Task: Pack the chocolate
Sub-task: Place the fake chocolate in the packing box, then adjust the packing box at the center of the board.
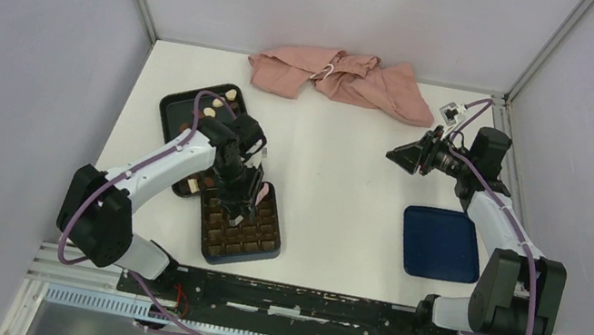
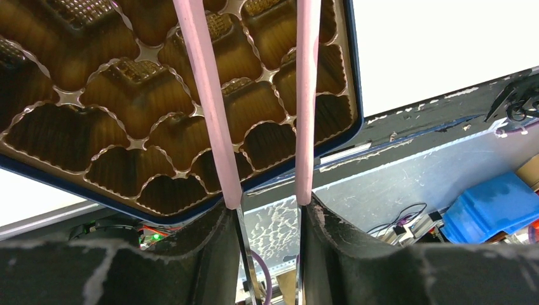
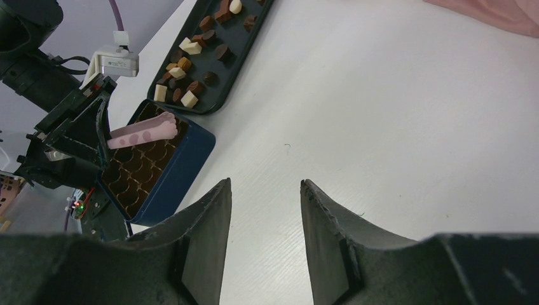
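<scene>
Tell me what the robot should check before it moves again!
1. Left claw gripping the tongs: ok.
2. Tongs over the box: ok.
3. Chocolate between the tong tips: cannot tell, the tips are hidden.
4. Empty cups in the box: ok, many are free.
5. Chocolate waiting on the tray: ok, plenty.
6. Right claw open, empty and away from the box: ok.
</scene>
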Motion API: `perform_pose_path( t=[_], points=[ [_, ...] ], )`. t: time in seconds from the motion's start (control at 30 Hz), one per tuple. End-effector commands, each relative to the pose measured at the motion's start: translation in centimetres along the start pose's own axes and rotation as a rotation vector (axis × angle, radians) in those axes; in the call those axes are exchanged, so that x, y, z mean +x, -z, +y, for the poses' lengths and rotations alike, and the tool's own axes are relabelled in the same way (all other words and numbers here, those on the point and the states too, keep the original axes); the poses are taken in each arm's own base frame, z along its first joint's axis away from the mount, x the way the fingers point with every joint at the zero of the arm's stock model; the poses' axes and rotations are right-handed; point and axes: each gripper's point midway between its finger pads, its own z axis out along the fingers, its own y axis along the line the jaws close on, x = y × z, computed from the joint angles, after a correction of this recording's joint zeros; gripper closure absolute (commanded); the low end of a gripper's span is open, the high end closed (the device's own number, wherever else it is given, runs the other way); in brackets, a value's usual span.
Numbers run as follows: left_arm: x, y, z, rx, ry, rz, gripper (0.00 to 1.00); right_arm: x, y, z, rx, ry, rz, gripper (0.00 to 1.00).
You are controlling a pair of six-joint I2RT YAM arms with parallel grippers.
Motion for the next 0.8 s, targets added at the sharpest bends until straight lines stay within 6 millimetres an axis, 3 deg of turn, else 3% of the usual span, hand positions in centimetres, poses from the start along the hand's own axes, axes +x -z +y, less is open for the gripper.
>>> perform_pose_path(
  t=[0.0,0.23,0.37,0.47,0.57,0.67,0.77],
  points=[
    [-1.3,1.2,-1.2,0.029,-0.013,-0.060,0.60,-0.9,0.2,0.5,-0.007,0.066,-0.021,0.50],
    [-3.4,4.3,-4.1,0.132,-0.040,-0.175,0.64,0.3,-0.8,2.4,-0.061,0.176,0.043,0.50],
    [-4.8,5.4,-4.6,0.173,-0.038,-0.243,0.67,2.3,-2.5,5.2,-0.145,0.264,0.122,0.50],
    [-6.9,6.4,-3.6,0.144,-0.021,-0.345,0.72,4.9,-4.5,8.7,-0.229,0.290,0.182,0.50],
    [-10.0,9.1,-3.3,0.108,-0.017,-0.515,0.73,7.6,-6.8,11.7,-0.268,0.280,0.243,0.50],
    [-12.0,11.6,-3.5,0.095,-0.016,-0.656,0.73,8.9,-9.2,14.2,-0.295,0.238,0.283,0.51],
    [-12.5,12.2,-3.3,0.093,-0.005,-0.715,0.73,9.7,-11.7,16.0,-0.272,0.158,0.309,0.51]
  ],
)
